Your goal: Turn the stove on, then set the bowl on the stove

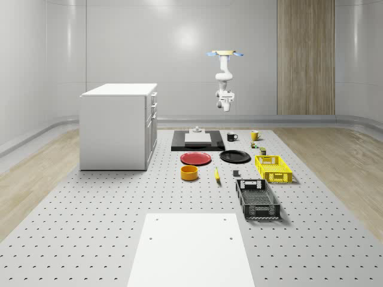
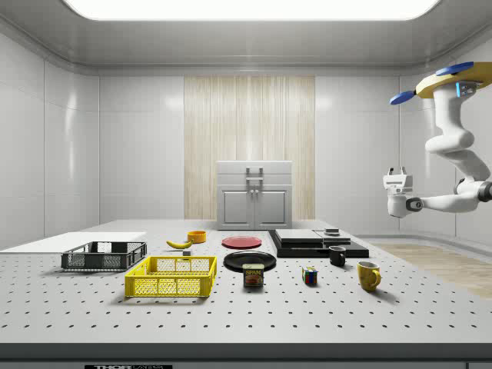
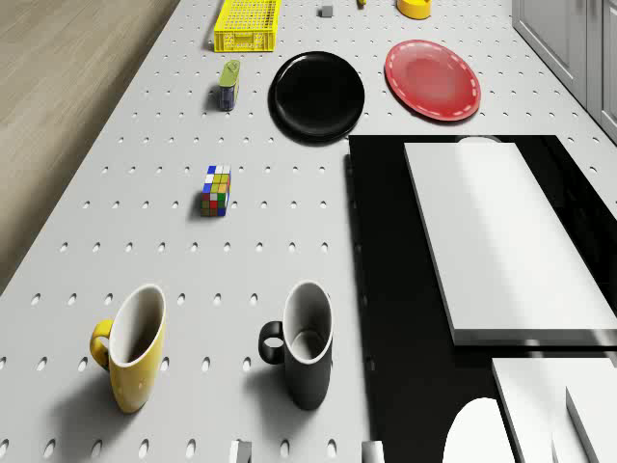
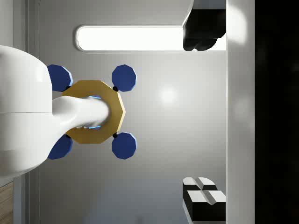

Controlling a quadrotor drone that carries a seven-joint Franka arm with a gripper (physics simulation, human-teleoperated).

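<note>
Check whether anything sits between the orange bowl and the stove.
The red plate lies on the table between the orange bowl and the stove. It is flat, so a lifted bowl should pass over it. The drone hovers behind the stove, gripper high.

Black stove [image 1: 197,144], orange bowl [image 1: 190,173], red plate [image 1: 196,158], yellow basket [image 1: 273,168].

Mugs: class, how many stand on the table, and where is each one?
2. A black mug stands right beside the stove, and a yellow mug stands apart on the black one's far side from the stove. None looks hidden.
</note>
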